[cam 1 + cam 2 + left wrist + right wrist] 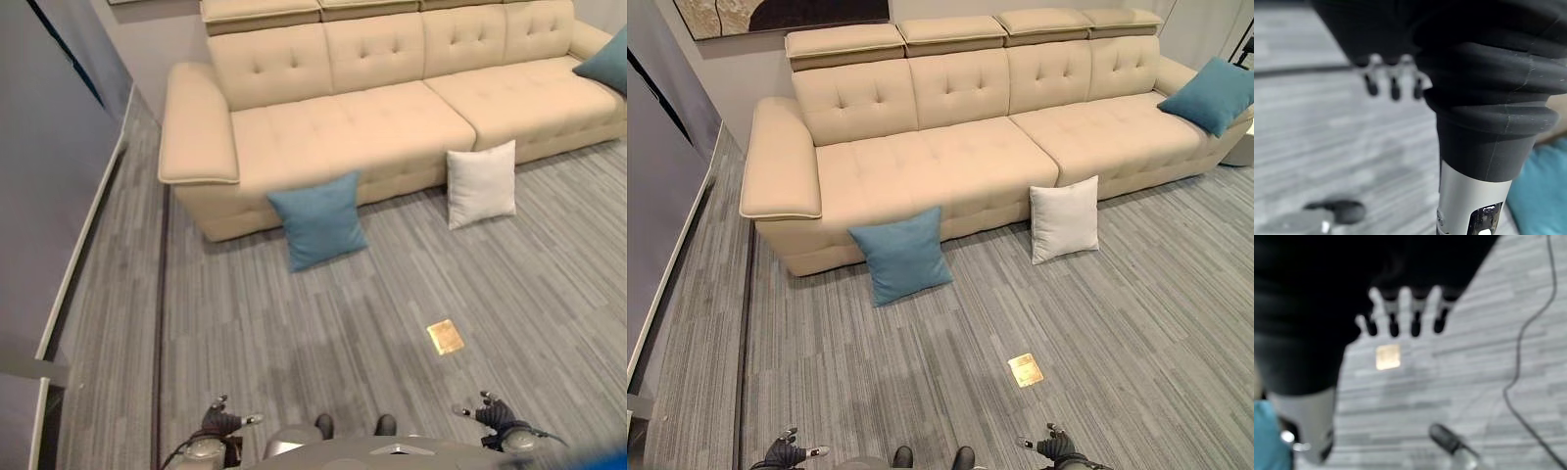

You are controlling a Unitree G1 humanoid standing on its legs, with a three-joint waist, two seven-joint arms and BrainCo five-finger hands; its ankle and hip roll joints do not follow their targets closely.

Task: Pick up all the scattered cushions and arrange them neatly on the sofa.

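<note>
Nothing picked up yet — left robot hand (pixel 1393 81) and right robot hand (pixel 1403 313) hang slack-fingered, empty. Blue cushion (pixel 901 254) and white cushion (pixel 1064 219) lean against the sofa (pixel 950 162) on the floor; another blue cushion (pixel 1212 94) sits on it. Next, I judge — approach the nearer blue one.

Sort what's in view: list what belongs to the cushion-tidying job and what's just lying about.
Belongs to the job:
- blue cushion on the floor, leaning against the sofa front
- white cushion on the floor, also leaning there
- teal cushion already on the seat
- sofa

Just lying about:
- brass floor plate
- wall picture
</note>
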